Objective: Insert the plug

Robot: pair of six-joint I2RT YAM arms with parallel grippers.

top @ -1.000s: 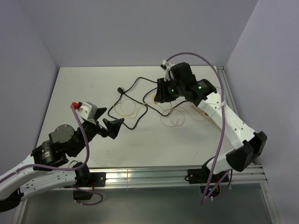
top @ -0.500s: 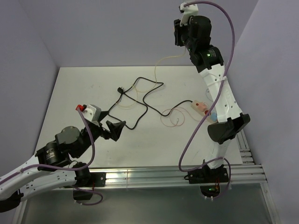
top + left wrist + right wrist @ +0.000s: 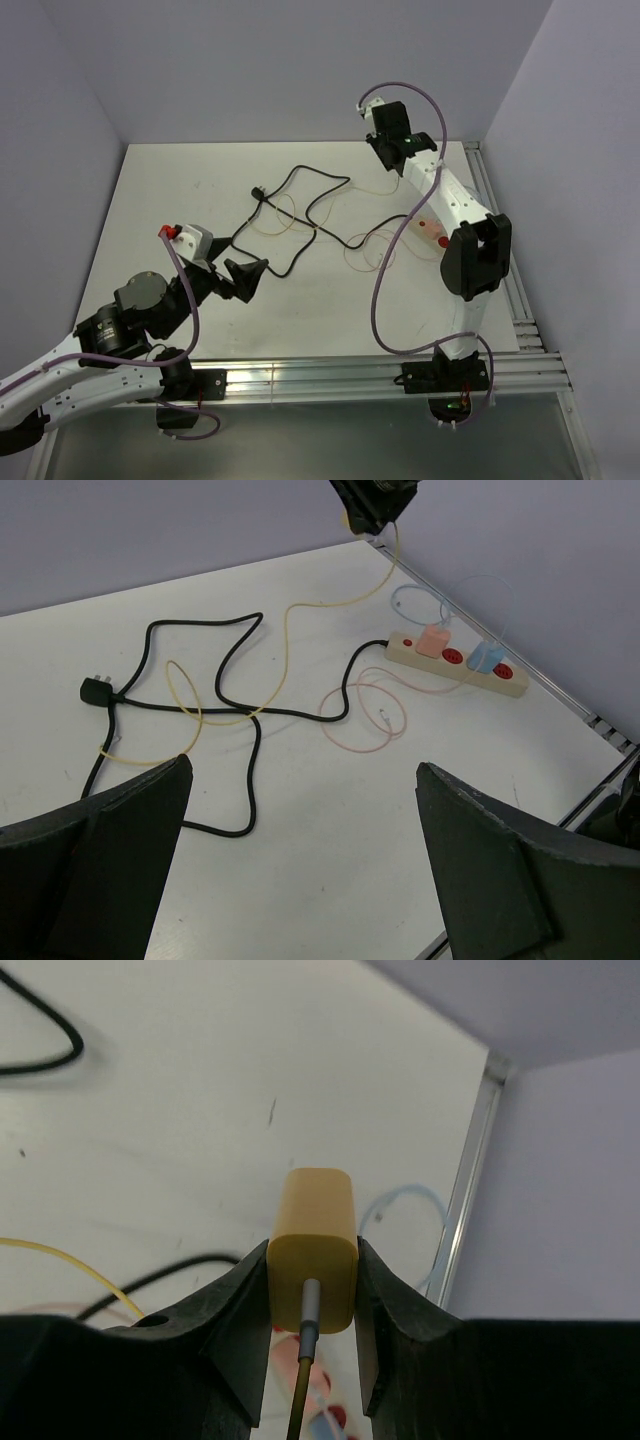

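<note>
Holding the yellow plug (image 3: pixel 312 1222) clenched, the right claw (image 3: pixel 312 1265) hangs above the table (image 3: pixel 160 200). The power strip (image 3: pixel 432 232) lies below, nearer the bases. The left claw (image 3: pixel 305 770) is released, well apart.

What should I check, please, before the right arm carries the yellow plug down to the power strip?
1. Grip: ok. The right hand clamps the yellow plug on both sides.
2. Free socket: ok. On the power strip, a red socket shows open between the pink adapter and the blue adapter.
3. Alignment: not ok. The hand hangs away from the strip, not above the socket.
4. Prong orientation: cannot tell. The prongs face away from the wrist view.
5. Cable slack: cannot tell. The yellow cable crosses the black cord.
6. Left hand: ok. It is open, empty and apart from the strip.
</note>
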